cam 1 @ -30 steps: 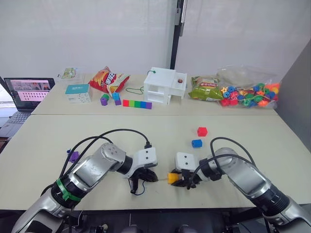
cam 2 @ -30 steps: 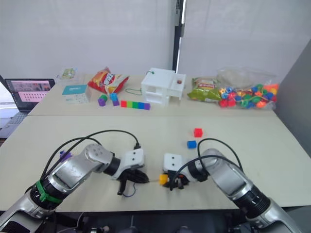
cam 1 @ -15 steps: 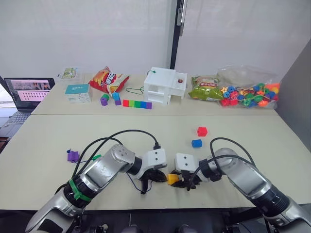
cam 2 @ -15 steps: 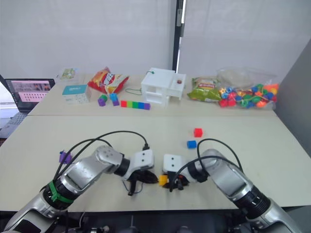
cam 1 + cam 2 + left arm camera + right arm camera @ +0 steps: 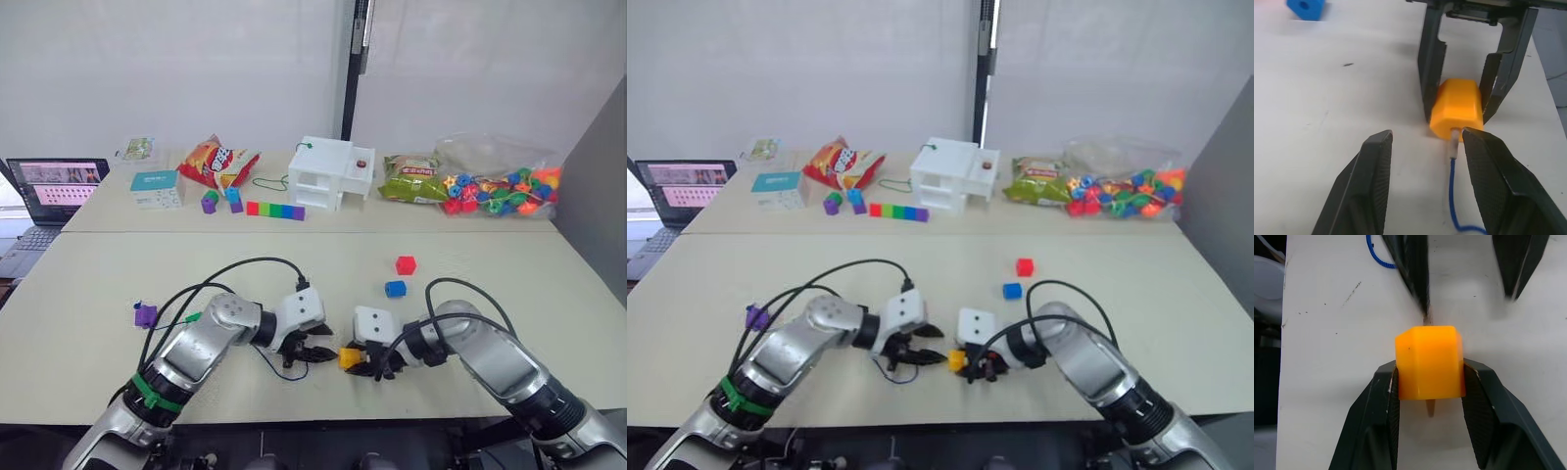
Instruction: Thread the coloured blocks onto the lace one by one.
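My right gripper (image 5: 1430,369) is shut on the yellow block (image 5: 1430,361), holding it just above the near table. The lace's pale tip (image 5: 1453,148) sits in the block's hole and pokes out the far side (image 5: 1430,407). The dark-blue lace (image 5: 1451,196) trails back in a loop (image 5: 279,368). My left gripper (image 5: 1427,138) faces the block, open, with its fingers on either side of the lace and gripping nothing. The red block (image 5: 406,264) and blue block (image 5: 395,289) lie beyond my right arm. The purple block (image 5: 146,314) lies at the left, with a small green piece (image 5: 193,317) close by.
A laptop stands off the table's left edge. The rear table holds a chips bag (image 5: 217,162), a joined rainbow bar (image 5: 275,209), a white box (image 5: 331,172), a green snack bag (image 5: 416,179) and a clear bag of beads (image 5: 500,186). A grey panel stands at the right.
My left gripper moved right, up to the yellow block, and its fingers now stand apart with the lace tip resting in the block's hole. The right gripper stayed put.
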You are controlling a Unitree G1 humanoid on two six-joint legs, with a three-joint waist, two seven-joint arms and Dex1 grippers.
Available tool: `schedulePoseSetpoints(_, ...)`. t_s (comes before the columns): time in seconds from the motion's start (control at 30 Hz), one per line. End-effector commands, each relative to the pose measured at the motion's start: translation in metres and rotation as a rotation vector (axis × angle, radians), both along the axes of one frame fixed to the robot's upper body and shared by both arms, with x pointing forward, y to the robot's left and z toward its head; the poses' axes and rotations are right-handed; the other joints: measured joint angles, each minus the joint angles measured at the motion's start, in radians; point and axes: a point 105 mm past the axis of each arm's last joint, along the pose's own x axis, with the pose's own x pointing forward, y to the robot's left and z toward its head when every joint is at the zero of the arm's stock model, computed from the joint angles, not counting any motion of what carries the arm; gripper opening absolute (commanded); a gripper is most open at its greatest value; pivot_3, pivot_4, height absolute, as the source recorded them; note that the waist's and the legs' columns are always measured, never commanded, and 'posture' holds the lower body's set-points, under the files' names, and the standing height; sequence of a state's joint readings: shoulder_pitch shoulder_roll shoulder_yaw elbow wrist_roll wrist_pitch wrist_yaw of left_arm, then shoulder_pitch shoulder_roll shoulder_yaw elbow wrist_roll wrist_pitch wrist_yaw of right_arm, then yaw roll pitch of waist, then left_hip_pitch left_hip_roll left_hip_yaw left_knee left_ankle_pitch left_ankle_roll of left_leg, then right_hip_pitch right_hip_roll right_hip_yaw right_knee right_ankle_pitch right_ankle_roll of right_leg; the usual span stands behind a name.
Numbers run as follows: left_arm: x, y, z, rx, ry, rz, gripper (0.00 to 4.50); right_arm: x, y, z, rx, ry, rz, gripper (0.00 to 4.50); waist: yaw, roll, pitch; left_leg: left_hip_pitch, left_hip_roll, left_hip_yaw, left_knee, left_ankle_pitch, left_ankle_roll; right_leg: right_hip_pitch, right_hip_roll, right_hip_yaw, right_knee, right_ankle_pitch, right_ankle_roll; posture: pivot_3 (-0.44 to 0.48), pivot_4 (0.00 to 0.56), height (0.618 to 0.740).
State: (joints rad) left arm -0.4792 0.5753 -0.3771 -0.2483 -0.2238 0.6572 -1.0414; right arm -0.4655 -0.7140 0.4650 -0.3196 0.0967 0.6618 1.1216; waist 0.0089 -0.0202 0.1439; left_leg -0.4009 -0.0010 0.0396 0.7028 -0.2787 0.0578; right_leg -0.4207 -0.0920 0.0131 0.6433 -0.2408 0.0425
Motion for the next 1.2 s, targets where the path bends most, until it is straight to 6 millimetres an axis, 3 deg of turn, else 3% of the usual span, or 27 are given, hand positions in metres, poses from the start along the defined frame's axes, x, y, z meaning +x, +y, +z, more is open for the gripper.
schedulePoseSetpoints(0.03,-0.007,0.002,0.007,-0.024,-0.022,-0.005,2.2,-0.004,-0.001,-0.003,-0.005,0.018,0.002,1.27,0.0,0.0,0.0,0.0,0.0,0.0,0.0,0.0,0.0,0.0,0.0,0.0,0.0,0.0,0.0,0.0,0.15,0.74)
schedulePoseSetpoints(0.37,-0.011,0.016,-0.029,0.075,-0.006,0.039,2.2,-0.001,-0.005,0.002,-0.014,0.004,-0.008,1.27,0.004,0.0,0.0,0.0,0.0,0.0,0.0,0.0,0.0,0.001,-0.001,0.0,-0.001,0.0,0.0,0.0,0.15,0.74)
schedulePoseSetpoints(0.47,-0.013,0.015,-0.033,0.076,-0.018,0.018,1.43,0.0,-0.006,0.003,-0.015,0.003,-0.009,1.27,0.005,0.0,0.0,0.0,0.0,0.0,0.0,0.0,0.0,0.001,-0.001,0.0,-0.001,0.0,0.0,0.0,0.15,0.74)
schedulePoseSetpoints(0.6,-0.017,-0.001,-0.028,0.015,-0.016,-0.033,0.12,-0.001,-0.007,0.003,-0.02,0.008,-0.009,1.27,0.006,0.0,0.0,0.0,-0.001,0.0,0.0,0.0,0.0,0.001,-0.001,-0.001,-0.001,0.0,0.0,0.0,0.15,0.74)
schedulePoseSetpoints(0.63,-0.016,-0.004,-0.027,0.012,-0.023,-0.041,0.02,-0.001,-0.006,0.003,-0.02,0.007,-0.008,1.27,0.007,0.0,0.0,0.0,-0.001,0.0,0.0,0.0,0.0,0.001,-0.001,-0.001,-0.001,0.0,0.0,0.0,0.15,0.74)
schedulePoseSetpoints(0.97,-0.002,-0.029,-0.014,-0.023,-0.071,-0.076,0.02,0.004,-0.003,0.004,-0.021,-0.002,-0.011,1.27,0.005,0.0,0.0,-0.001,-0.001,0.0,0.0,0.0,0.001,0.001,-0.001,-0.001,-0.001,0.0,0.0,0.0,0.15,0.74)
schedulePoseSetpoints(1.2,-0.004,-0.025,-0.014,-0.02,-0.063,-0.08,0.02,0.007,-0.003,0.003,-0.019,-0.002,-0.02,1.27,0.003,0.0,0.0,-0.001,0.0,0.0,0.0,0.0,0.0,0.0,0.0,-0.001,-0.001,0.0,0.0,0.0,0.15,0.74)
